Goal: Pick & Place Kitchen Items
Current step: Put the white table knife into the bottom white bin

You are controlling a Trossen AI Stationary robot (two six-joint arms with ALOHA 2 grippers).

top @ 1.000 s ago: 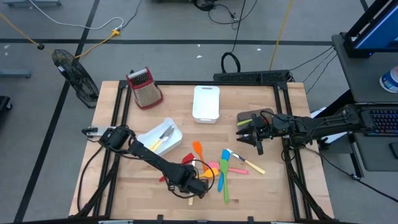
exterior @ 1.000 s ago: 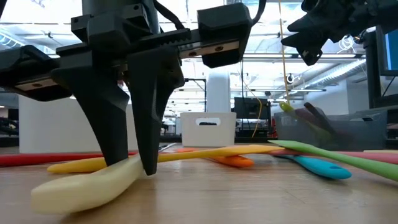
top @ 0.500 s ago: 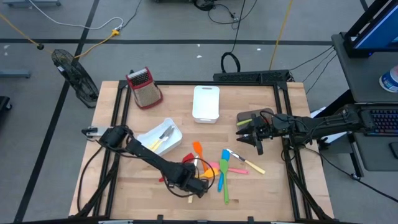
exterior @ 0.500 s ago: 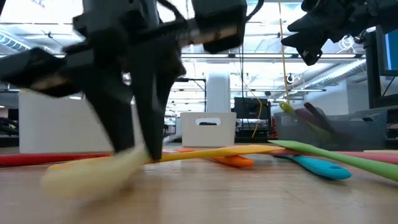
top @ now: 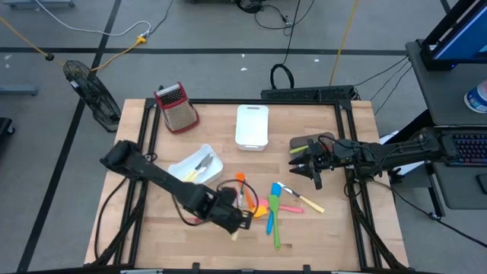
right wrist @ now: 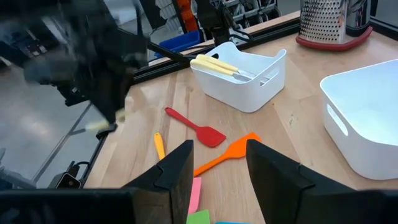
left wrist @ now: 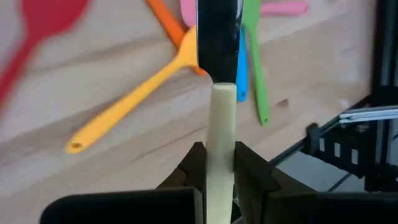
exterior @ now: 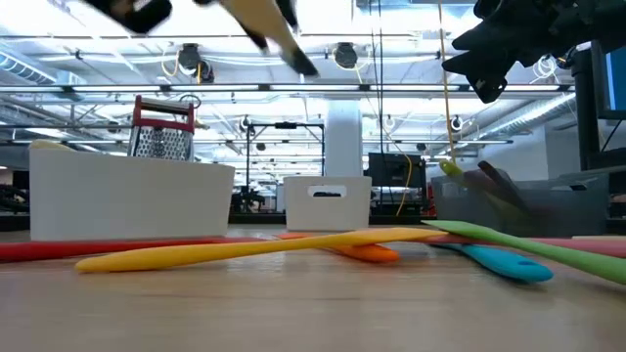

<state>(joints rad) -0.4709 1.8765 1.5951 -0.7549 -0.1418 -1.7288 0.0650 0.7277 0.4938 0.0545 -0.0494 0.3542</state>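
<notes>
A light wooden table [top: 319, 228] with a black frame carries everything. A metal box grater [top: 176, 106] stands near its far left corner, a white bin [top: 252, 126] at the far edge's middle, another bin [top: 199, 166] left of centre. Coloured utensils [top: 272, 204] lie scattered near the front edge.

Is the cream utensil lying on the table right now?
No. In the left wrist view the cream utensil is clamped between the left end effector's fingers, raised above the table.
</notes>
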